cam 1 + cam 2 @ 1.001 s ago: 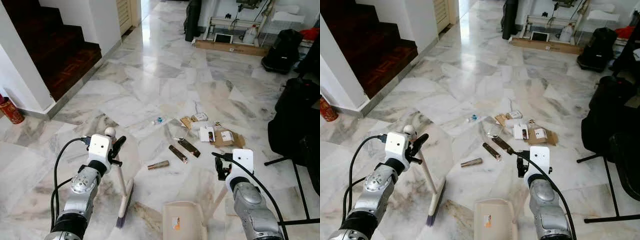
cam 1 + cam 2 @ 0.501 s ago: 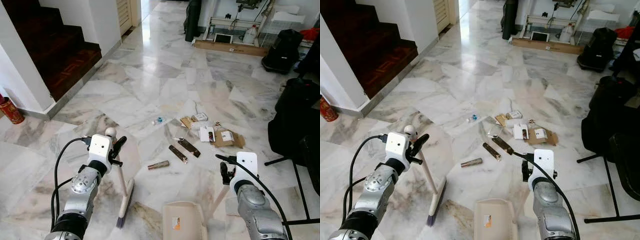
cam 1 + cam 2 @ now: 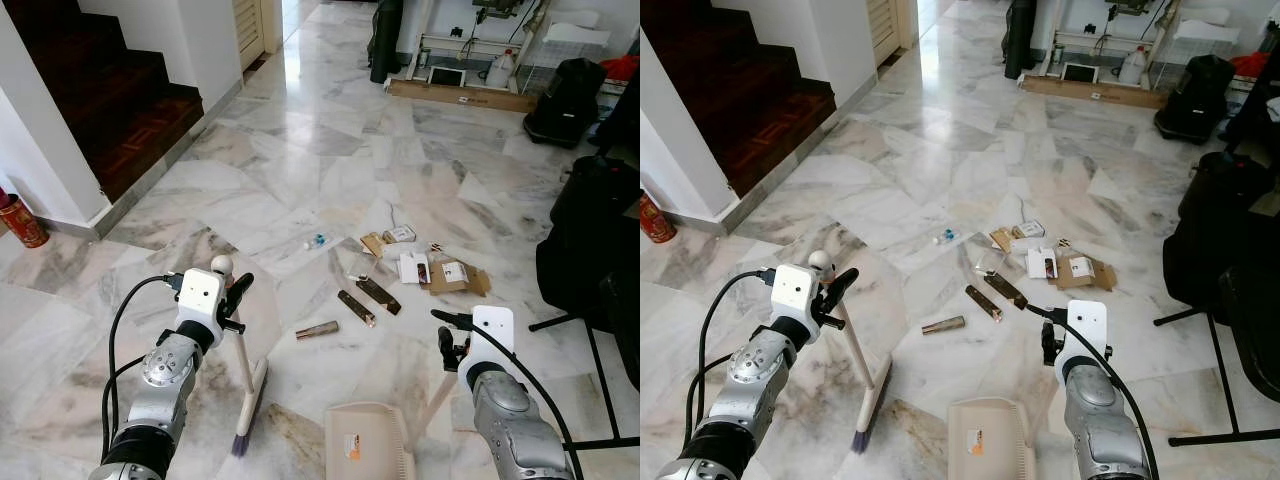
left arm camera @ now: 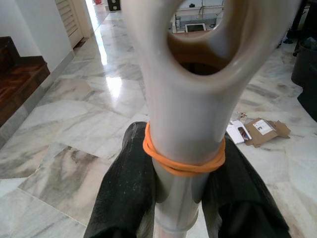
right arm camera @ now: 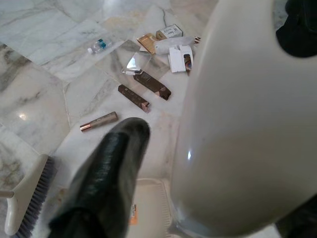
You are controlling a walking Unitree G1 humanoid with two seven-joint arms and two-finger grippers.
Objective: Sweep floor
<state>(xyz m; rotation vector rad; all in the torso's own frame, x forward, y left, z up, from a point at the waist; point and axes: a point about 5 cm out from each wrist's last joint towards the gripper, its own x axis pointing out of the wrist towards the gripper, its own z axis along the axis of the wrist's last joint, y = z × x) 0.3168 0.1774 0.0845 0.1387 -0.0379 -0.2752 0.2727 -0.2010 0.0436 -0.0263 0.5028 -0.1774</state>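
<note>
Left eye view: little has moved, your right gripper (image 3: 452,338) stays open around the dustpan (image 3: 366,442) handle, left gripper (image 3: 232,300) on the broom (image 3: 249,400); litter (image 3: 414,267) waits far, unswept

one broom (image 3: 247,395) and one dustpan (image 3: 365,444) are sitting on the floor, with two dark wrappers (image 3: 368,300), one bronze tube (image 3: 317,330) and one small bottle (image 3: 317,241) lying nearby.

Partly hidden and cut-off things

The dustpan (image 3: 368,444) runs off the near edge. The right gripper's (image 3: 1052,335) fingers hide partly behind its wrist housing. Labels on the far litter (image 3: 415,262) are too small to read.
</note>
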